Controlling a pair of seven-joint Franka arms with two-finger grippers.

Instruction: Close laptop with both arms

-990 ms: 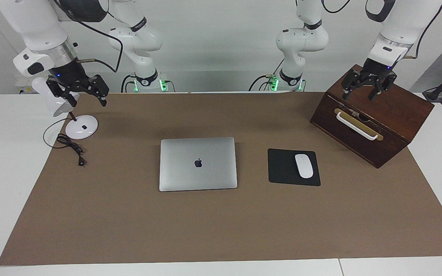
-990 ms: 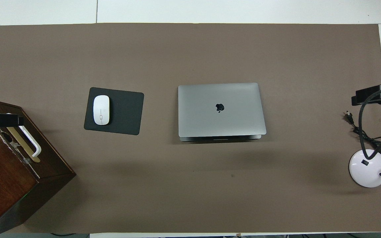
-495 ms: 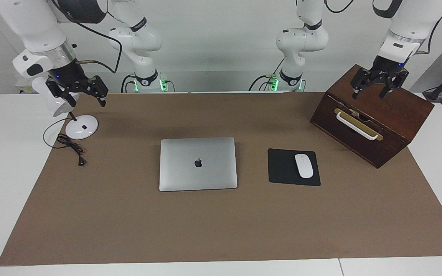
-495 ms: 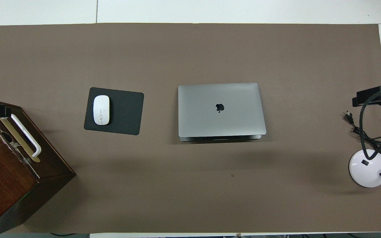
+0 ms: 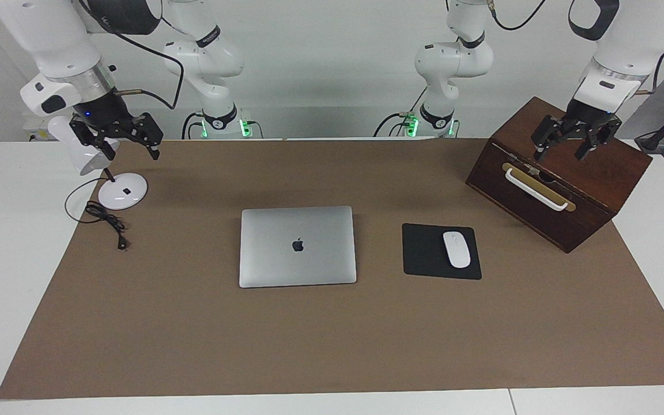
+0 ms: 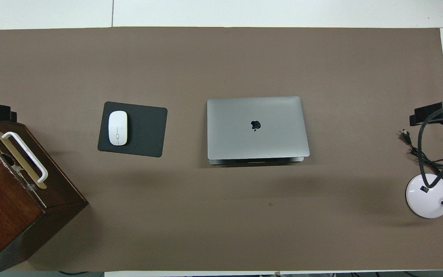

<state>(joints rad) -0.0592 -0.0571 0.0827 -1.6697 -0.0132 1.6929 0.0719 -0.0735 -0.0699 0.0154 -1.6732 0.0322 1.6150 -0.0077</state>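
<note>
Already the laptop (image 5: 297, 246) lies closed; left gripper (image 5: 568, 148) over the box (image 5: 591, 190), right gripper (image 5: 127, 144) over the lamp (image 5: 121, 193), jaws spread.

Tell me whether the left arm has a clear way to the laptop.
Probably yes. The left gripper hangs open over the wooden box; only the flat mouse pad and mouse lie between it and the closed laptop.

A brown mat (image 5: 332, 340) covers the white worktop (image 5: 3, 259). On it a white mouse (image 5: 456, 249) lies on a black mouse pad (image 5: 424, 253). A dark wooden box (image 5: 591, 190) with a white handle (image 5: 535, 188) stands at the left arm's end. A white lamp base (image 5: 123, 191) and its black cord (image 5: 107, 222) sit at the right arm's end.
</note>
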